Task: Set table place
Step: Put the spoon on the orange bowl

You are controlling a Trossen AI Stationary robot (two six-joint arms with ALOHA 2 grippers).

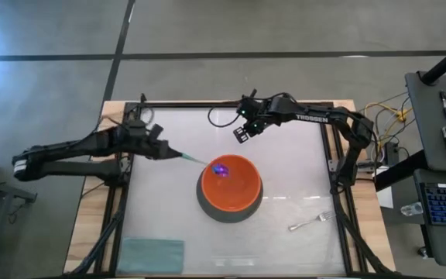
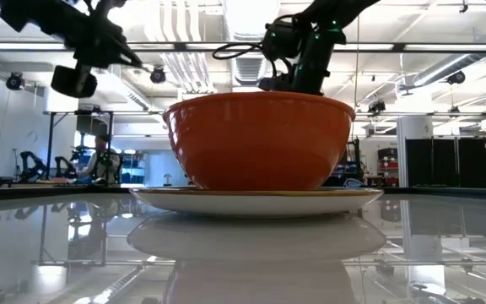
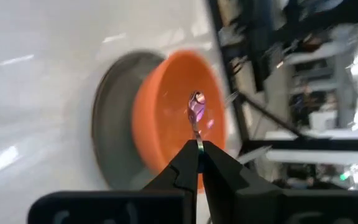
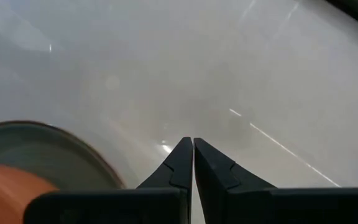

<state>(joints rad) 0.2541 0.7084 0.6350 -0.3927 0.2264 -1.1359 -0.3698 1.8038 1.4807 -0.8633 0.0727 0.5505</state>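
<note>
We saw the left gripper [image 3: 199,151] clamped on the teal-handled purple-headed spoon [image 1: 207,164], its head over the bright orange bowl [image 1: 231,186] on the round grey-green plate [image 1: 207,208] at frame centre; the small silver fork [image 1: 310,222] lay lower right. The right gripper [image 4: 192,147], fingers together, hovered above centre.

Bowl [image 1: 231,186]: bright orange, plain, no pattern, sitting on a grey-green plate [image 1: 207,208] whose rim reads pale with a thin golden edge in the low view. Spoon [image 1: 207,163]: teal handle, shiny purple head; fork [image 1: 310,222]: silver; folded cloth [image 1: 152,255] at the near left corner: muted teal. Table [image 1: 169,209]: glossy white top, light wooden edges, black frame; both arms dark, right one with white lettering.
</note>
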